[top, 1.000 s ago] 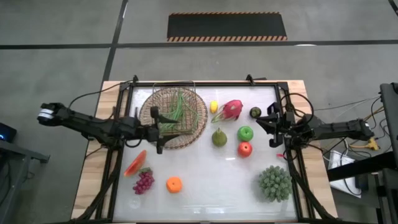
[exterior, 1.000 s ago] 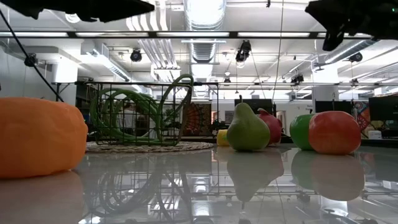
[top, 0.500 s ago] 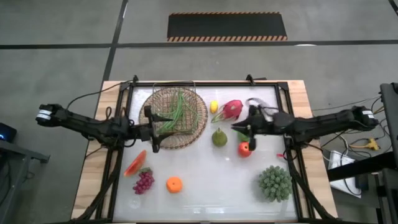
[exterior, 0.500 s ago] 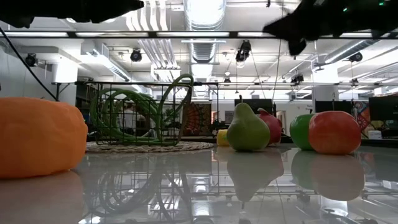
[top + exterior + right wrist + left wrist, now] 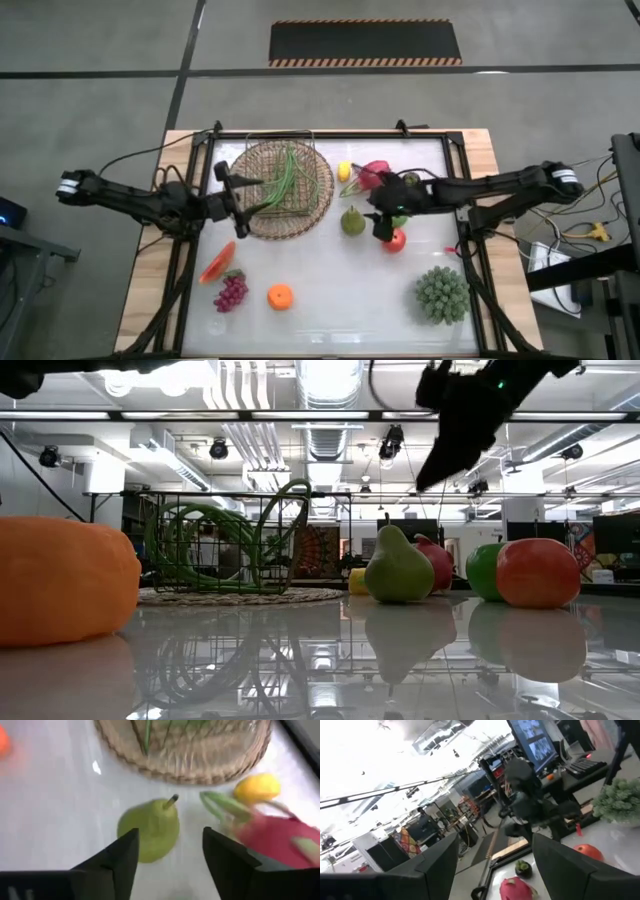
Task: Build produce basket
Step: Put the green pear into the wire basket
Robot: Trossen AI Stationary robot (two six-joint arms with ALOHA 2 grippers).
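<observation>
The round wicker basket (image 5: 280, 190) sits left of the table's middle with green beans (image 5: 286, 172) in it. A pear (image 5: 352, 222) stands on its base beside it. A red apple (image 5: 394, 241), dragon fruit (image 5: 374, 172) and lemon (image 5: 344, 171) lie nearby; my right arm covers most of the green apple (image 5: 485, 570). My right gripper (image 5: 380, 218) hangs open in the air, slanting down between pear and red apple; in its wrist view the pear (image 5: 150, 830) lies ahead between the fingers. My left gripper (image 5: 228, 192) is open, raised at the basket's left rim.
An orange (image 5: 280, 296), purple grapes (image 5: 231, 292) and a red slice (image 5: 217, 262) lie near the left front. The large spiky green cluster (image 5: 442, 293) sits at the right front. A small dark fruit (image 5: 522, 866) lies to the right of the dragon fruit. A metal frame borders the table.
My right arm has reached from the table's right edge toward its middle, passing over the green apple, and its gripper has tipped downward near the pear. My left gripper has drawn back from over the basket toward the left edge. No produce has moved.
</observation>
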